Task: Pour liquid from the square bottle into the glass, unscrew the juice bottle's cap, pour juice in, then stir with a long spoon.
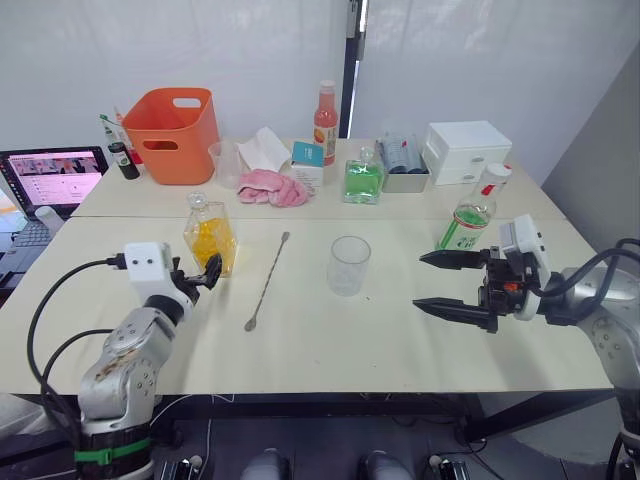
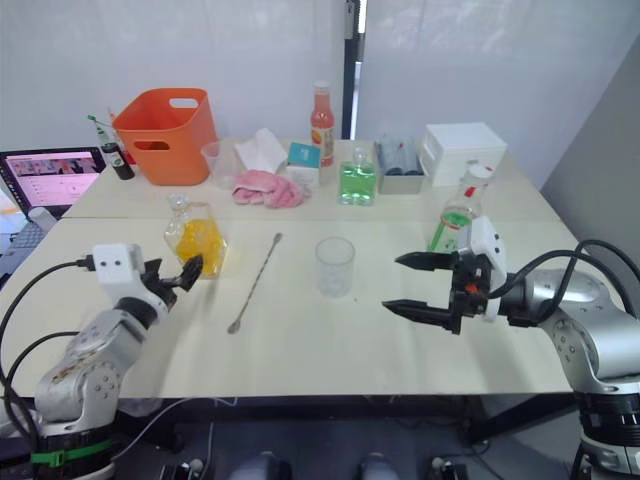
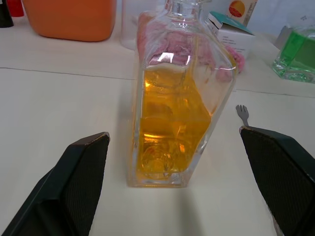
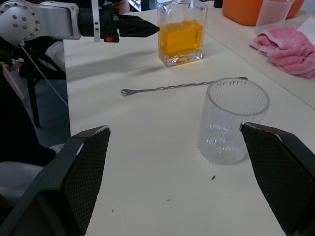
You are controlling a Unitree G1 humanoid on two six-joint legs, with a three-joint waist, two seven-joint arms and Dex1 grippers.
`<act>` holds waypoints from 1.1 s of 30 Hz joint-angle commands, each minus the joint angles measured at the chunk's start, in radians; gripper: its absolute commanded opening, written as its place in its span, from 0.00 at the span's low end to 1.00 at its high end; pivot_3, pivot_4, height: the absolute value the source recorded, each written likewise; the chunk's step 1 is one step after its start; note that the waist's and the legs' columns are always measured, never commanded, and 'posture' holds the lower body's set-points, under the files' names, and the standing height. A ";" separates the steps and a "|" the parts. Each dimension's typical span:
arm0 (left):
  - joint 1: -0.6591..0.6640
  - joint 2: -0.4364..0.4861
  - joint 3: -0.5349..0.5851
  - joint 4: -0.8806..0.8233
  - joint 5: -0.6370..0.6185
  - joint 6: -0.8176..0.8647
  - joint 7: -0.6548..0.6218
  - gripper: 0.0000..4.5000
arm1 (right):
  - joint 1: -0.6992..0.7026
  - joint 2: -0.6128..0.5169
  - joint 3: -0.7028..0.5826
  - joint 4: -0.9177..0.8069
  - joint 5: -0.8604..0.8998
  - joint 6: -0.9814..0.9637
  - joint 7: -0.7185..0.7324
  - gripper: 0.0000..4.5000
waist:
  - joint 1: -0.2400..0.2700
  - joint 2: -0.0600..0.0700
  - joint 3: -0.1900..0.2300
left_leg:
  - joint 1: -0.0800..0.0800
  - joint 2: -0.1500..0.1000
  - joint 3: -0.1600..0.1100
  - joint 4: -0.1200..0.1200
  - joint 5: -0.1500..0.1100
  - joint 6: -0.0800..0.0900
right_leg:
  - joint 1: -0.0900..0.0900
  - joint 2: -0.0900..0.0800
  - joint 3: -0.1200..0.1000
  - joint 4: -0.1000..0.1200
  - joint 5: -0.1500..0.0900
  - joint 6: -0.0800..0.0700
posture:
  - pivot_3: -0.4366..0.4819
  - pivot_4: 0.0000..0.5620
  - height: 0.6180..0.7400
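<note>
With the left tool (image 1: 207, 272) spread just short of the square bottle (image 1: 211, 236), center it between both fingers and pinch low.

Head pair looking forward and down over the worktop (image 1: 330, 340). Left wrist close on the square bottle (image 3: 174, 105); right wrist low, facing the glass (image 4: 231, 120). Bottle shared by all.

On the worktop (image 1: 330, 350): square bottle (image 1: 211, 236) nr left edge, long spoon (image 1: 267, 281) just right of it, glass (image 1: 348, 265) at centre, juice bottle (image 1: 470, 213) nr right edge. Left hand (image 1: 205, 274) before the square bottle; right hand (image 1: 432, 283) right of glass.
</note>
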 commanded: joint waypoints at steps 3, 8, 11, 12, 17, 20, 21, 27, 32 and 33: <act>-0.101 0.006 -0.029 0.104 0.085 -0.043 0.022 1.00 | 0.022 0.012 -0.034 -0.081 0.039 0.019 -0.062 0.99 | 0.000 0.000 0.000 | 0.000 0.000 0.000 0.000 0.000 0.000 | 0.000 0.000 0.000 0.000 0.000 0.000 | 0.48 0.27 0.79; -0.206 0.000 -0.072 0.233 0.168 -0.090 0.037 1.00 | 0.046 0.026 -0.036 -0.120 0.048 0.037 -0.105 0.99 | 0.002 -0.001 0.000 | -0.001 -0.001 0.000 0.000 0.000 0.000 | 0.000 0.000 0.000 0.000 0.000 0.001 | 0.48 0.27 0.79; -0.262 -0.019 -0.092 0.293 0.193 -0.135 0.032 0.87 | 0.059 0.027 -0.041 -0.135 0.057 0.044 -0.119 1.00 | 0.002 -0.001 0.000 | -0.002 -0.001 0.000 0.001 0.000 0.000 | -0.001 0.000 -0.001 -0.001 0.001 0.001 | 0.48 0.27 0.79; -0.272 -0.024 -0.094 0.305 0.195 -0.141 0.026 0.80 | 0.062 0.026 -0.042 -0.138 0.060 0.045 -0.123 1.00 | 0.001 -0.001 0.000 | -0.003 -0.001 0.000 0.001 0.000 0.000 | -0.001 -0.001 -0.001 -0.001 0.001 0.002 | 0.48 0.27 0.79; -0.288 -0.032 -0.095 0.336 0.223 -0.170 0.023 0.62 | 0.068 0.019 -0.050 -0.146 0.075 0.049 -0.144 1.00 | 0.003 -0.001 0.000 | -0.003 -0.001 -0.001 0.001 0.000 0.000 | -0.001 -0.001 -0.001 -0.001 0.001 0.002 | 0.48 0.27 0.79; -0.298 -0.022 -0.074 0.350 0.228 -0.194 0.023 0.62 | 0.073 0.016 -0.055 -0.153 0.079 0.052 -0.153 1.00 | 0.003 -0.001 0.000 | -0.003 -0.001 -0.001 0.001 0.000 0.000 | -0.001 -0.001 -0.001 -0.001 0.002 0.002 | 0.48 0.27 0.79; -0.301 -0.016 -0.066 0.352 0.225 -0.202 0.015 0.62 | 0.074 0.016 -0.057 -0.155 0.080 0.054 -0.156 1.00 | 0.003 -0.001 0.000 | -0.003 -0.001 -0.001 0.002 0.000 0.000 | -0.001 -0.001 -0.001 0.000 0.002 0.002 | 0.48 0.27 0.79; -0.285 0.110 -0.005 0.280 0.119 -0.259 -0.231 0.62 | 0.087 0.017 -0.071 -0.176 0.086 0.071 -0.179 1.00 | -0.003 -0.007 0.004 | -0.006 0.000 -0.001 0.001 0.000 0.000 | -0.004 0.000 -0.002 0.000 0.002 0.001 | 0.48 0.27 0.79; -0.279 0.222 0.041 0.250 -0.048 -0.263 -0.539 0.62 | 0.094 0.015 -0.076 -0.177 0.094 0.075 -0.189 1.00 | -0.003 -0.011 0.006 | -0.009 0.000 -0.001 0.001 0.000 0.001 | -0.007 -0.001 -0.003 -0.002 0.002 0.001 | 0.48 0.27 0.79; -0.282 0.248 0.038 0.242 -0.093 -0.240 -0.624 0.62 | 0.091 0.015 -0.076 -0.175 0.097 0.077 -0.192 1.00 | -0.002 -0.011 0.006 | -0.010 0.000 -0.002 0.001 0.000 0.001 | -0.007 -0.001 -0.003 -0.003 0.002 0.001 | 0.48 0.27 0.79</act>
